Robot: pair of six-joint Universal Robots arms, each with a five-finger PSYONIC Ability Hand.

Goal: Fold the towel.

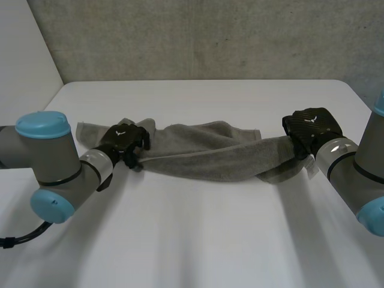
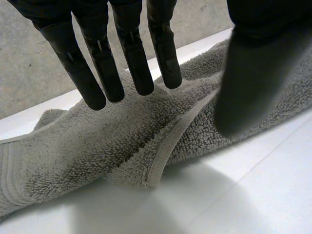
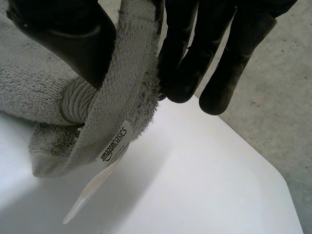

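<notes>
On the white table (image 1: 198, 240), the rumpled grey terry towel (image 1: 210, 159) lies strung between your hands, the grasp half made: the right hand (image 1: 312, 126) pinches its end by the small white label (image 3: 92, 190), while the left hand (image 1: 123, 138) spreads straight fingers (image 2: 122, 73) over the other end, holding nothing, so close them there next.

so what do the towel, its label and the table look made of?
Towel: grey terry, likely cotton; looped fuzzy pile, flat woven hem band.
Label: thin white fabric or paper, black print.
Table: smooth white, soft sheen; laminate or paint, can't tell.
</notes>
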